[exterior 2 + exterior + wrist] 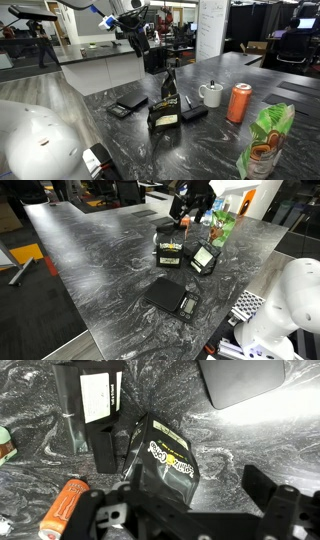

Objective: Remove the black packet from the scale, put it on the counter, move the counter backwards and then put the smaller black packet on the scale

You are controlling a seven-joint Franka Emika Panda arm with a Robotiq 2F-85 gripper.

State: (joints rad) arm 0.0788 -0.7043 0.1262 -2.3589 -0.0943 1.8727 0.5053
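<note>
The black packet (170,252) with the yellow-gold label stands on the marble counter (100,260), beyond the scale (168,296), which is bare. The smaller black packet (204,258) with the pale label is beside it. My gripper (184,210) hangs open and empty high above them. In the wrist view the black packet (165,457) is below my gripper (197,483), slightly left of the jaws; the smaller black packet (90,400) is at the top left and the scale (245,380) at the top right. An exterior view shows the gripper (140,40), black packet (165,105) and scale (128,104).
An orange can (239,102), a white mug (211,94) and a green bag (265,145) stand on the counter near the packets. The can also shows in the wrist view (65,508). The counter's edge runs close to the scale.
</note>
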